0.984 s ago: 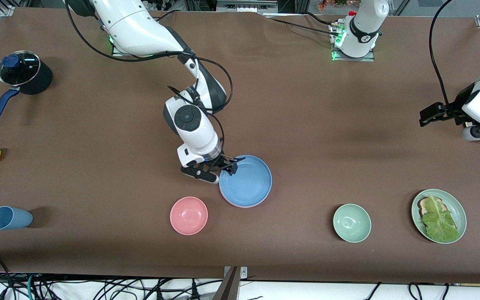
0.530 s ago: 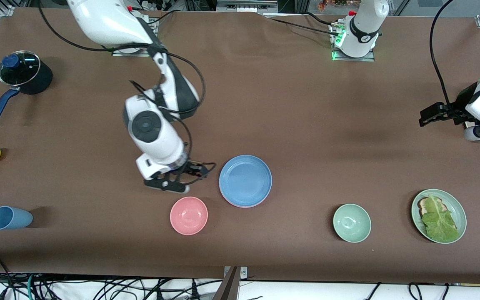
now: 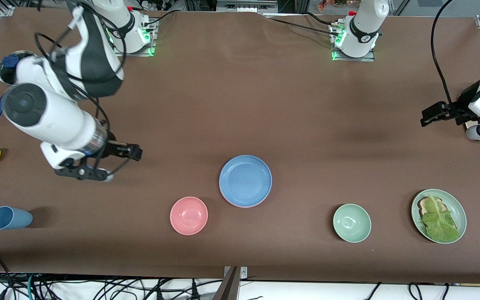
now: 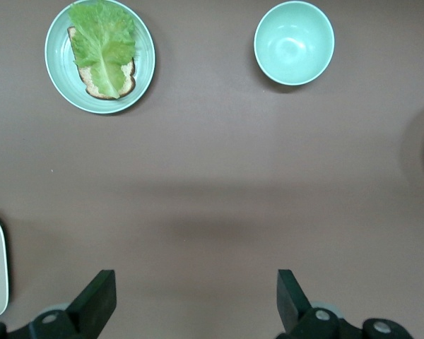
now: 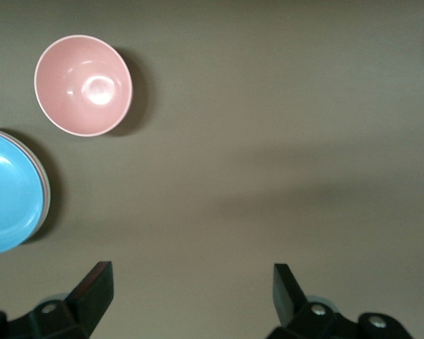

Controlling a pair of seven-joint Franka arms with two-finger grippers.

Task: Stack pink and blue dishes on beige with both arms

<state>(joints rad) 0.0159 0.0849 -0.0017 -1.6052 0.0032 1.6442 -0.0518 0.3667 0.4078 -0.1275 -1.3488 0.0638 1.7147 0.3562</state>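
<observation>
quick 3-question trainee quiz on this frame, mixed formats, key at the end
1. True or false: the right gripper holds the blue plate.
2. Which dish lies nearest the blue plate? A) pink bowl B) green bowl C) blue cup
3. Fill in: the lettuce and toast sit on a pale ____ plate.

Key:
1. False. Its jaws are open and empty, over bare table toward the right arm's end.
2. A
3. green

From my seat, the blue plate [image 3: 245, 180] hides whatever lies beneath it, and the right arm [image 3: 56, 104] covers most of the pot [image 3: 8, 66].
</observation>
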